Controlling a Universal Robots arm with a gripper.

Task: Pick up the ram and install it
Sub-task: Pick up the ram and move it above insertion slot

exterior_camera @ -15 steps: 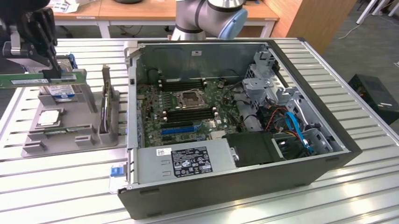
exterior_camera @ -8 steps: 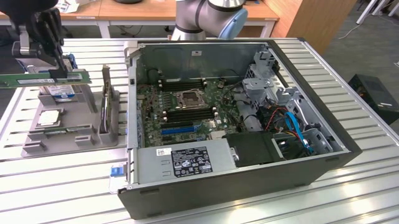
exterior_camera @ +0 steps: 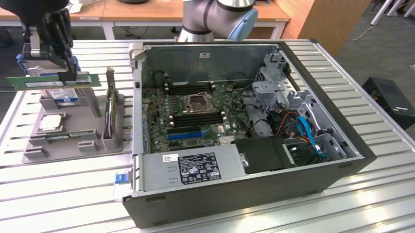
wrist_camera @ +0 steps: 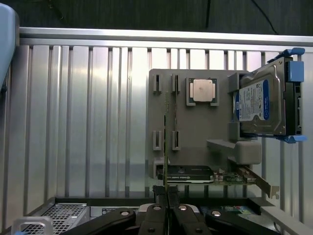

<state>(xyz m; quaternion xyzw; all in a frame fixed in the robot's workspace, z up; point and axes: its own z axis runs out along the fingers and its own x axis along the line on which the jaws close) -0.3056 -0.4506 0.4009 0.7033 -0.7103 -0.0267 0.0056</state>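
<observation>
Pickup done, pinching ram (exterior_camera: 40,82) in hand (exterior_camera: 67,76), held above gray holder (exterior_camera: 65,151), well apart from open PC case (exterior_camera: 259,194) -- install in mobo slots (exterior_camera: 194,119) not yet begun.

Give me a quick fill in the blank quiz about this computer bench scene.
1. The tool is shut on the ____ ram stick.
2. The stick hangs over the gray tray, not inside the ____ case.
3. The hard drive on the tray has a ____ and white label.
Answers: green; computer; blue.
</observation>
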